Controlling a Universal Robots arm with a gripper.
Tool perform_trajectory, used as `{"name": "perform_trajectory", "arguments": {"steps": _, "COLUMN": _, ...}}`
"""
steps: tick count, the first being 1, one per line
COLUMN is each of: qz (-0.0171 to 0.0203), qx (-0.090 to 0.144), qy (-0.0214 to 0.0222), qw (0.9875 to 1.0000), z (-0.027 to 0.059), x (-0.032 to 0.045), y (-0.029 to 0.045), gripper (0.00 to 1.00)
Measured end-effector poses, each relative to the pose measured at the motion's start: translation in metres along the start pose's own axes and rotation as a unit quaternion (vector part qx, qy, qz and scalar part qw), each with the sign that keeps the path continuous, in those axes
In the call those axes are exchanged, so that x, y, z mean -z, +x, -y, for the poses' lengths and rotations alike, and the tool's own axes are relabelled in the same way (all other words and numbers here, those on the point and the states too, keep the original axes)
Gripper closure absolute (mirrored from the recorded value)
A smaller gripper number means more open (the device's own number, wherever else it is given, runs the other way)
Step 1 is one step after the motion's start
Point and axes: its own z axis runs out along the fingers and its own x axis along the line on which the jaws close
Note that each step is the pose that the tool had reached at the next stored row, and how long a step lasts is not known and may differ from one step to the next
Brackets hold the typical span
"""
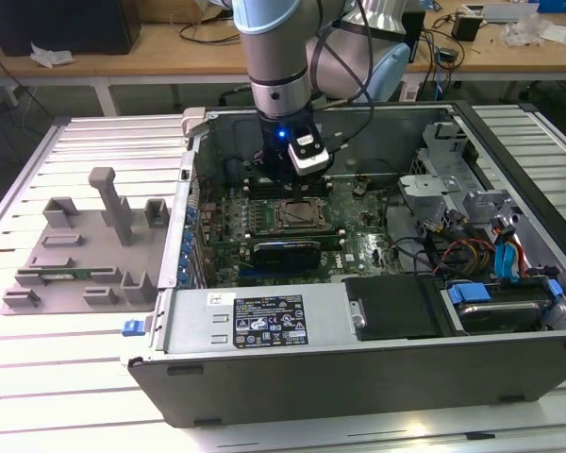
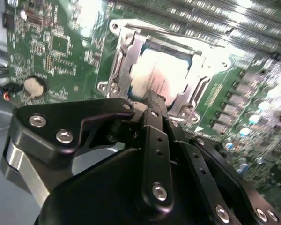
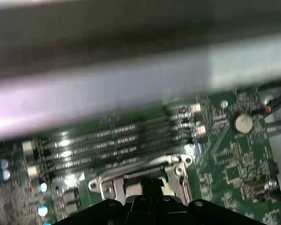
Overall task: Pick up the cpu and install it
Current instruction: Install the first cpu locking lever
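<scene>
Centre frame, exterior view: gripper (image 1: 300,181) hovers above the socket (image 1: 299,215); cpu (image 2: 161,75) seated inside; jaws shut on nothing.

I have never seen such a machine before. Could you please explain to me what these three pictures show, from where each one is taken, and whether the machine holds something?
The machine is a robot arm with a grasping tool, the gripper, at its end. The exterior view comes from a camera standing off the arm. It shows an open grey computer case lying on a table of metal slats, with the arm reaching down into it. A grey holder tray lies toward the exterior view's left.

The two wrist views come from cameras riding on the arm, looking down past the black gripper at the green motherboard.

In the second wrist view the cpu, a flat silvery-white square, lies inside the metal-framed socket, right below the gripper. The jaws do not grip it; they are shut on nothing. The first wrist view shows the same socket and the memory slots beside it.
</scene>
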Motion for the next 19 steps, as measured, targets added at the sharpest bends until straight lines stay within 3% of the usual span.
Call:
{"name": "perform_trajectory", "arguments": {"steps": 6, "qz": -0.0102, "qx": 0.001, "qy": 0.0113, "qw": 0.9999, "z": 0.0164, "x": 0.0003, "y": -0.0038, "gripper": 0.89}}
{"name": "perform_trajectory", "arguments": {"steps": 9, "qz": -0.0136, "qx": 0.002, "qy": 0.0168, "qw": 0.9998, "z": 0.0186, "x": 0.0003, "y": -0.0043, "gripper": 0.89}}
{"name": "perform_trajectory", "arguments": {"steps": 12, "qz": -0.0141, "qx": 0.008, "qy": 0.0161, "qw": 0.9997, "z": 0.0185, "x": 0.0002, "y": -0.0047, "gripper": 0.89}}
{"name": "perform_trajectory", "arguments": {"steps": 15, "qz": -0.0152, "qx": 0.031, "qy": 0.0132, "qw": 0.9993, "z": 0.0184, "x": 0.0001, "y": -0.0052, "gripper": 0.89}}
{"name": "perform_trajectory", "arguments": {"steps": 19, "qz": -0.0168, "qx": 0.065, "qy": 0.0089, "qw": 0.9977, "z": 0.0183, "x": 0.0001, "y": -0.0058, "gripper": 0.89}}
